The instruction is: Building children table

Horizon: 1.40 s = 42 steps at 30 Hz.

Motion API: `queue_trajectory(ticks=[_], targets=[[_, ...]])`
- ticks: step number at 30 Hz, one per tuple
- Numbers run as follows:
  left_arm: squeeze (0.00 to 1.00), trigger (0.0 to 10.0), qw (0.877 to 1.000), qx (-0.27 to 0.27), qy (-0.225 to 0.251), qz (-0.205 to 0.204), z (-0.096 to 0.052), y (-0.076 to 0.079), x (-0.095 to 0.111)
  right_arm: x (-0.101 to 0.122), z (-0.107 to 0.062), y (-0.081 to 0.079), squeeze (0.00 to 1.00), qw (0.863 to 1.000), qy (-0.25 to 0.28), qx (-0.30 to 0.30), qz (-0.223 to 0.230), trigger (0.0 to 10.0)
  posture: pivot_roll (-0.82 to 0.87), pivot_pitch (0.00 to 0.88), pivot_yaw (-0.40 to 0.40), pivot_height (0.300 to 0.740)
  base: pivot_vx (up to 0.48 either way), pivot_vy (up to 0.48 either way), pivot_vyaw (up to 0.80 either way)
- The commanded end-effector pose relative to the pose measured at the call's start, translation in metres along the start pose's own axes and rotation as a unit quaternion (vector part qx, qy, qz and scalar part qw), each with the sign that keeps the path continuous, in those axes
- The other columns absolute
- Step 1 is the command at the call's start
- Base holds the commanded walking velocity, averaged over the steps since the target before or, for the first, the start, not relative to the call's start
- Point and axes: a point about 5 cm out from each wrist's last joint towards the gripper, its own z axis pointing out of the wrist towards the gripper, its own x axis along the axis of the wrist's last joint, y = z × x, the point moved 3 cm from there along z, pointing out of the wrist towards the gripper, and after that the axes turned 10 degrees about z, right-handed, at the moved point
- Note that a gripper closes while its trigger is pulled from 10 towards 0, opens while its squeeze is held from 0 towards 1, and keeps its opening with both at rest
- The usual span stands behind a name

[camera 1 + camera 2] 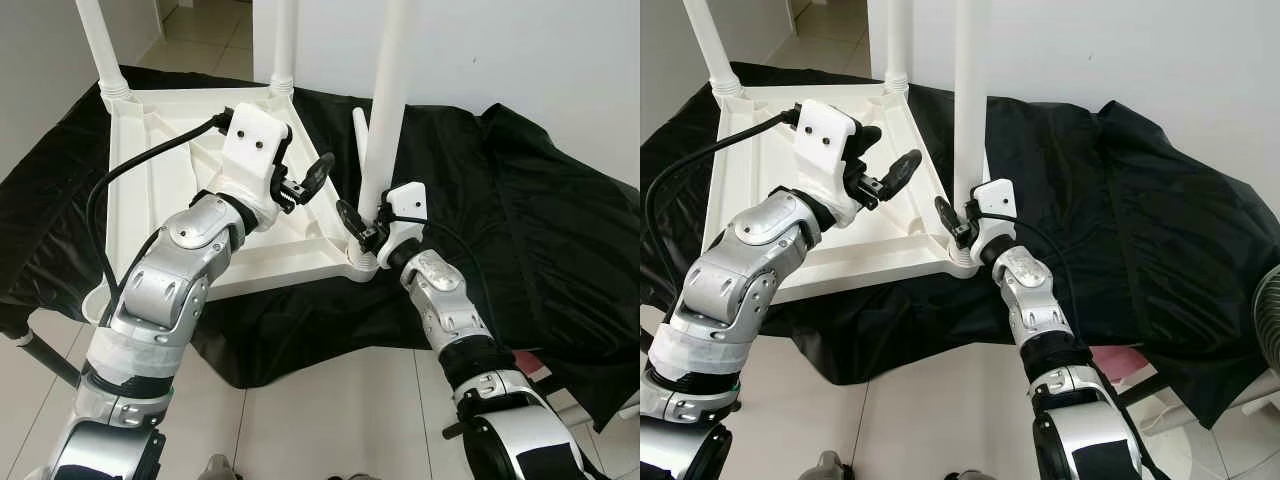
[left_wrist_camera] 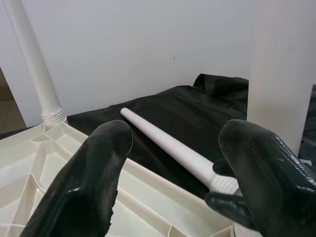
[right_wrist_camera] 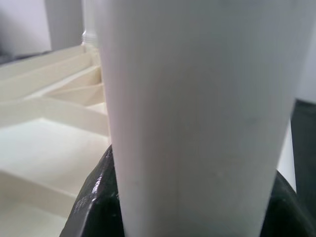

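A white plastic children's table [image 1: 150, 140] lies upside down on a black cloth, ribbed underside up. Two legs stand screwed in at its far corners [image 1: 100, 45] [image 1: 284, 45]. A third leg [image 1: 385, 100] stands upright in the near right corner socket. My right gripper [image 1: 368, 222] is shut on that leg's base, and the leg [image 3: 192, 108] sits between its black fingers [image 3: 94, 207]. My left gripper [image 1: 308, 180] hovers open over the underside, just left of that leg, holding nothing. A loose leg [image 2: 168, 143] lies on the cloth beyond the table's right rim.
The black cloth [image 1: 520, 200] drapes over a low surface and hangs off its near edge above a pale tiled floor [image 1: 330, 410]. A white wall [image 1: 500, 50] rises close behind. A grey fan-like object [image 1: 1270, 310] sits at the far right.
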Motion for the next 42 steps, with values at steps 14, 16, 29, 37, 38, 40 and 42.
queue_trajectory(ticks=[14, 16, 29, 37, 38, 40, 42], targets=[[0.0, 10.0, 1.0, -0.007, 0.002, 0.006, -0.001, -0.002, 0.003, -0.046, -0.02, 0.013, 0.0, 0.996, -0.073, -0.041, 0.041, 10.0, 0.1, 0.081, -0.071, 0.74, 0.0, 0.0, 0.0], [0.0, 10.0, 1.0, -0.006, 0.001, 0.006, -0.001, -0.002, 0.003, -0.047, -0.019, 0.013, 0.0, 0.995, -0.073, -0.044, 0.046, 10.0, 0.1, 0.081, -0.071, 0.74, 0.0, 0.0, 0.0], [0.0, 10.0, 1.0, -0.001, -0.005, 0.005, -0.003, -0.007, 0.003, -0.05, -0.023, 0.022, 0.0, 0.989, -0.055, -0.082, 0.108, 10.0, 0.1, 0.112, -0.052, 0.74, 0.0, 0.0, 0.0], [0.0, 10.0, 1.0, -0.001, -0.007, 0.006, -0.002, -0.008, 0.003, -0.047, -0.029, 0.041, 0.0, 0.972, -0.022, -0.146, 0.182, 10.0, 0.1, 0.122, -0.043, 0.74, 0.0, 0.0, 0.0], [0.0, 10.0, 1.0, -0.001, -0.007, 0.006, -0.002, -0.008, 0.003, -0.047, -0.029, 0.041, 0.0, 0.972, -0.022, -0.146, 0.182, 10.0, 0.1, 0.122, -0.043, 0.74, 0.0, 0.0, 0.0], [0.0, 10.0, 1.0, -0.001, -0.007, 0.006, -0.002, -0.008, 0.003, -0.047, -0.031, 0.041, 0.0, 0.975, -0.022, -0.148, 0.162, 10.0, 0.1, 0.123, -0.041, 0.74, 0.0, 0.0, 0.0], [0.0, 10.0, 1.0, -0.001, -0.007, 0.006, -0.002, -0.008, 0.003, -0.047, -0.031, 0.041, 0.0, 0.975, -0.022, -0.148, 0.162, 10.0, 0.1, 0.123, -0.041, 0.74, 0.0, 0.0, 0.0]])
